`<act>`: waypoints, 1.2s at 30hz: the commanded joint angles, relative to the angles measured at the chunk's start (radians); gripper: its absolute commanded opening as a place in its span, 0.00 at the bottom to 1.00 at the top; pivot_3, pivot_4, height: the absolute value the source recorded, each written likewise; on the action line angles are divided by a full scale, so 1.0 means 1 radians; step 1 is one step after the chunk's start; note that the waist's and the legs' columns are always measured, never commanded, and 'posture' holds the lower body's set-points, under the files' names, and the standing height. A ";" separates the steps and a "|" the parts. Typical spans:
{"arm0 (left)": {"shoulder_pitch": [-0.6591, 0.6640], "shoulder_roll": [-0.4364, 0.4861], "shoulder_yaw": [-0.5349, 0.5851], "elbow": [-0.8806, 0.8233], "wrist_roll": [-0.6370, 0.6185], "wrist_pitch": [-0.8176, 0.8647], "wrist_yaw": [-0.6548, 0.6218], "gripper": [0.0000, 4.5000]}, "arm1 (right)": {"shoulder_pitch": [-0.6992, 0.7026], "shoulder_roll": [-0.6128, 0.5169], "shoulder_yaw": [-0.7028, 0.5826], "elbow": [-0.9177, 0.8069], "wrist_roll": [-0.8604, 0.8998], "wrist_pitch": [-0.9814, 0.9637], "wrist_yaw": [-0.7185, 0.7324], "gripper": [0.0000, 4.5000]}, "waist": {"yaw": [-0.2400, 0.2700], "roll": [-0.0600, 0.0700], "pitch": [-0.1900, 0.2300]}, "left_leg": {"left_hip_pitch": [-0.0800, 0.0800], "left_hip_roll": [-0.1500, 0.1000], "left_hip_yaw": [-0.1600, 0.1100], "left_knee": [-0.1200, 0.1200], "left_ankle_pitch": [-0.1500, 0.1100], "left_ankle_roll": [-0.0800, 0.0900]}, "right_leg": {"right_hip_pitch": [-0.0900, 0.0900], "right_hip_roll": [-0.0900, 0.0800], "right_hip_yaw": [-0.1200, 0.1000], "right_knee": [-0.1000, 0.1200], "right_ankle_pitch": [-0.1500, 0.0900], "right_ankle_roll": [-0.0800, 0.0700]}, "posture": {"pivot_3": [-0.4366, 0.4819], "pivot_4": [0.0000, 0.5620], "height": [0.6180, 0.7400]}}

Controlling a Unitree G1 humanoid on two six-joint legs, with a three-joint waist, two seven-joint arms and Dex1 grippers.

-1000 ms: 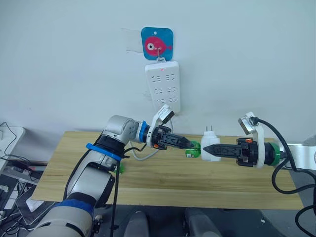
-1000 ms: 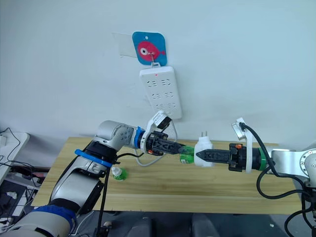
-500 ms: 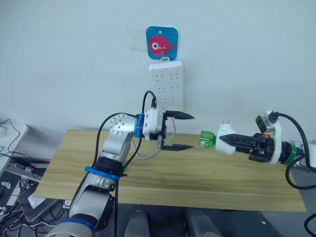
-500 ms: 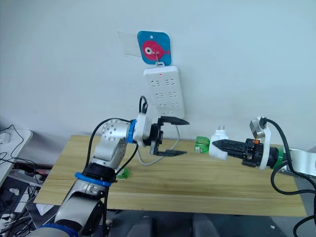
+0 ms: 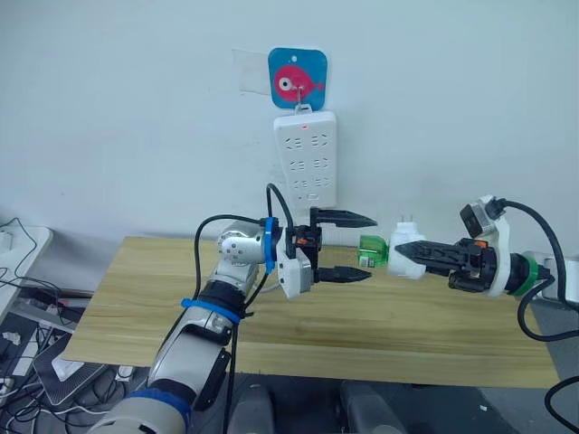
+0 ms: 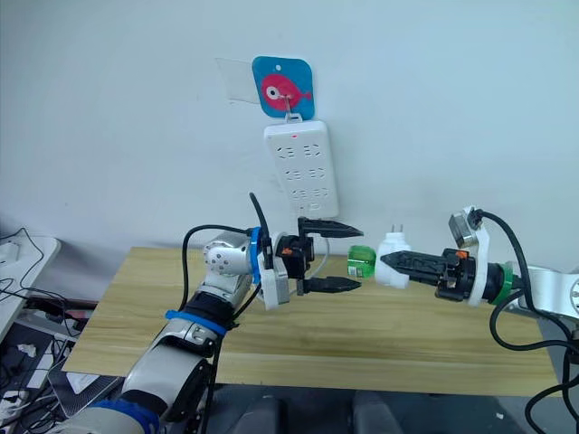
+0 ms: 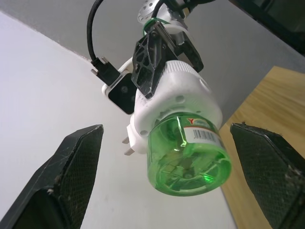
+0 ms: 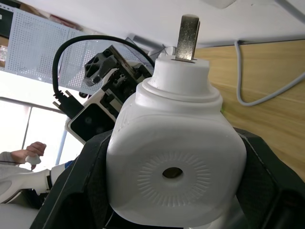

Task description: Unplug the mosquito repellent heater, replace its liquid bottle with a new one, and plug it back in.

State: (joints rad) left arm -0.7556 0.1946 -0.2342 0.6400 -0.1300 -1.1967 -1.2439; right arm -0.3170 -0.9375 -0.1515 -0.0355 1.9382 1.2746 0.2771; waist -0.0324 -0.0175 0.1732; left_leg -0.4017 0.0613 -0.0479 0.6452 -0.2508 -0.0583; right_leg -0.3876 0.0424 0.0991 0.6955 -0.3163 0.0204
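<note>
The mosquito repellent heater (image 5: 407, 257) is a small white unit with prongs pointing up, held in the air above the table. My right gripper (image 5: 404, 250) is shut on it from the right. A green liquid bottle (image 5: 372, 250) sticks out of its left side. The right wrist view shows the heater (image 8: 176, 157) with its round vent between the black fingers (image 8: 78, 191). My left gripper (image 5: 372, 247) is open, one finger above and one below the bottle's end, not touching it. The left wrist view looks at the bottle (image 7: 190, 155) between its fingers (image 7: 71, 176).
A long white power strip (image 5: 306, 158) hangs on the wall from a blue fish hook (image 5: 298, 80), above and left of the heater. Its white cable (image 5: 262, 286) loops down onto the wooden table (image 5: 127, 298). Cables and boxes lie on the floor at the left.
A second ago my left gripper was closed at the bottle. It opened and drew back left, then turned and came forward so its open fingers bracket the bottle. The right gripper lifted the heater slightly.
</note>
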 commanded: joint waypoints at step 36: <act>-0.097 0.190 0.085 -0.342 -1.034 2.693 0.124 0.79 | -0.003 -0.072 0.074 -0.170 0.034 -0.066 -0.004 0.67 | -0.038 0.001 0.000 | 0.000 0.001 -0.005 -0.001 0.000 0.000 | -0.001 0.002 -0.003 0.001 -0.004 0.004 | 0.43 0.27 1.00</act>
State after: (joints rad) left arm -0.8421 0.3955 -0.1966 0.3484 -1.1242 1.4787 -1.1003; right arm -0.3213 -1.0020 -0.0736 -0.1954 1.9678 1.2202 0.2848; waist -0.0700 -0.0170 0.1733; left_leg -0.4019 0.0627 -0.0526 0.6445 -0.2505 -0.0588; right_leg -0.3886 0.0444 0.0959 0.6964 -0.3197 0.0243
